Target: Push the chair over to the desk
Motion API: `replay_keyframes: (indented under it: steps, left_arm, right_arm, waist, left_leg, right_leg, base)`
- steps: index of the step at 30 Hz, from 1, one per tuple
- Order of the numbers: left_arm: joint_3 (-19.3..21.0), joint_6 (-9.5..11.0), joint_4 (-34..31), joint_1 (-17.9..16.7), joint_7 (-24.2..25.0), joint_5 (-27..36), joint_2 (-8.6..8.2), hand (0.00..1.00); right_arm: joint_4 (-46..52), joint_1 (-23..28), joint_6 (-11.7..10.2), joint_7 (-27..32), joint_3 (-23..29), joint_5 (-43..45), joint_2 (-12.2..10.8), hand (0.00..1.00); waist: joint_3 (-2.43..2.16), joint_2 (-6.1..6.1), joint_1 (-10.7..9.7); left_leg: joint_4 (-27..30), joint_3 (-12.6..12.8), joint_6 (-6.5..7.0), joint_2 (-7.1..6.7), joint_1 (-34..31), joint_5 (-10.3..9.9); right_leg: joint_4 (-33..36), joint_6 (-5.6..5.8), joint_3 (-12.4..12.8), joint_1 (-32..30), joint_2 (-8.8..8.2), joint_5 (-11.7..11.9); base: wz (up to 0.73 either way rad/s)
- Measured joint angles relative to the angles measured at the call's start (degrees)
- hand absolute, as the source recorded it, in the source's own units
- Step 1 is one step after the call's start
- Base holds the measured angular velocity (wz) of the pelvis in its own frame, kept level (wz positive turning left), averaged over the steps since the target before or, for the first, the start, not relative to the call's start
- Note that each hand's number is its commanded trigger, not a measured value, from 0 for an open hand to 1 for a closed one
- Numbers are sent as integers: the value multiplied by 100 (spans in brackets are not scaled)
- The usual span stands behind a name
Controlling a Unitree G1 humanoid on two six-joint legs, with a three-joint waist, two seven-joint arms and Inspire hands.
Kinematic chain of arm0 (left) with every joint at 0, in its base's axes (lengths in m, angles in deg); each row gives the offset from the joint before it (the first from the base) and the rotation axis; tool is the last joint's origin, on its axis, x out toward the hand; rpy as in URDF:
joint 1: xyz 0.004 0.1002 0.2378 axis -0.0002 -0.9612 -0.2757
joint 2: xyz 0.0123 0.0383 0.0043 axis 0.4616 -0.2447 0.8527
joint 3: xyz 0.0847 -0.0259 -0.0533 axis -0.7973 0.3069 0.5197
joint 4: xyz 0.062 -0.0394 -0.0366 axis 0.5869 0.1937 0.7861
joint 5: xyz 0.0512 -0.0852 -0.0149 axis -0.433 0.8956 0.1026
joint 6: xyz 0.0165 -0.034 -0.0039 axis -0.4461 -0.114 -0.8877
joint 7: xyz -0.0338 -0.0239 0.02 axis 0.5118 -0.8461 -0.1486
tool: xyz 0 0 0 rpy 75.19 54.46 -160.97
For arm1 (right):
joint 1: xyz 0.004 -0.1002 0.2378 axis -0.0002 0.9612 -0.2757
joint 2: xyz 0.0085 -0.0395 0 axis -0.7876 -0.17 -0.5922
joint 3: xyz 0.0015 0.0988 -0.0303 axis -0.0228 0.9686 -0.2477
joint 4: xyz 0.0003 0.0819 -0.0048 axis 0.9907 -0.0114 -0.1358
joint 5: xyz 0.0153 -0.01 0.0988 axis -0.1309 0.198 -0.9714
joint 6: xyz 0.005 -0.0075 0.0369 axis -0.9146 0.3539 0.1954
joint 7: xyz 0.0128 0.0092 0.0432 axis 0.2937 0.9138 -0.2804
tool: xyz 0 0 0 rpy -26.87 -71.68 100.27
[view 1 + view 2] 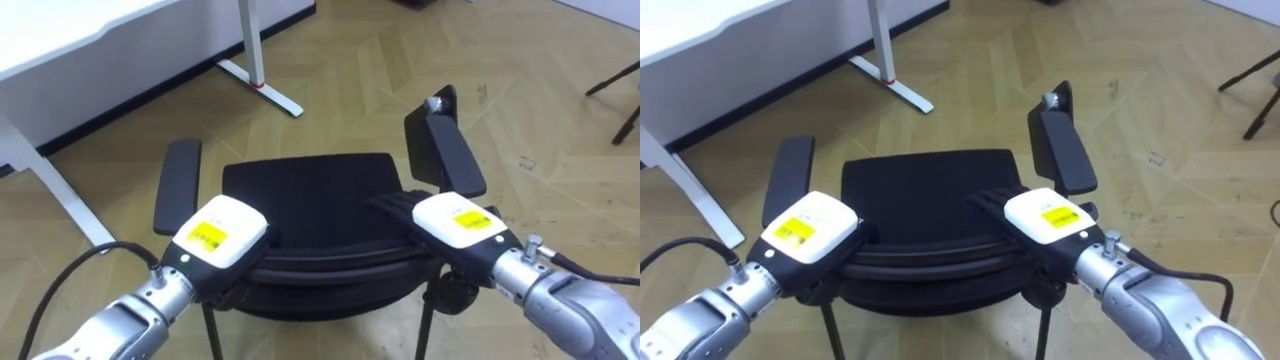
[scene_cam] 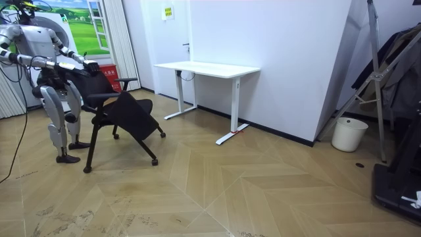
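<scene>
- Right hand [image 1: 455, 222]: laid flat on the right end of the backrest top, palm down. Its fingers [image 1: 388, 205] are stretched out straight over the rim towards the seat, and nothing is gripped.
- Left hand [image 1: 218, 235]: set on the left end of the same rim. How far it is closed cannot be told, as its underside is hidden by its own back.
- Backrest [image 1: 320, 262]: a curved black top rim spanned by both hands. It is judged stiff enough to take a push, and it is the best place for contact because it is wide and at arm height.
- Chair [image 1: 310, 190]: a black office chair directly in front of the robot, with the seat [image 1: 300, 175] facing away.
- Armrests: the left armrest [image 1: 178, 185] and right armrest [image 1: 445, 150] are seen beyond the hands. They look less suited to pushing, since they sit further off and may pivot.
- Casters [image 2: 156, 161]: seen in the room view, so the chair is expected to roll easily on the smooth wooden floor [image 1: 400, 70].
- Handling: the chair is judged light to moderate in weight. A high push may tip it or swing it sideways, so even pressure from both hands is advised.
- Worktop [image 1: 90, 45]: a white desk ahead and to the left, well apart from the chair.
</scene>
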Motion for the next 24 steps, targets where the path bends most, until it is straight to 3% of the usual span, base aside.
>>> replay_keyframes:
  steps: [7, 10, 17, 24]
  left_arm:
    - [-7, 11, -2, -2, 32, 1, -12, 100]
    - [-21, 42, -6, 0, 33, 1, -53, 100]
    - [-21, 66, 36, 19, 26, -3, -109, 100]
    - [-12, 106, 48, 38, 26, -2, -108, 100]
  right_arm:
    - [-110, 9, -9, 201, -5, 63, -28, 100]
    - [-301, -65, 80, 396, -2, 68, -245, 100]
    - [-583, -109, -168, 755, -24, 232, -212, 100]
    - [-680, -119, -194, 926, -67, 260, -216, 100]
  waist:
    - [-5, 13, 1]
    - [-6, 11, -5]
    - [-5, 13, -11]
    - [0, -31, -23]
  left_leg:
    - [24, -29, 0, -2, 0, 0]
    - [26, -80, 0, -9, -6, 0]
    - [37, -136, 1, -20, -13, 1]
    - [45, -135, 2, -26, -11, 1]
  right_leg:
    - [0, 0, -20, 25, -4, 0]
    - [-1, 1, -77, 42, -17, 0]
    - [-14, 11, -182, 69, -49, -7]
    - [-12, 14, -227, 76, -70, -9]
  base:
    - [0]
    - [8]
    - [5]
    - [0]
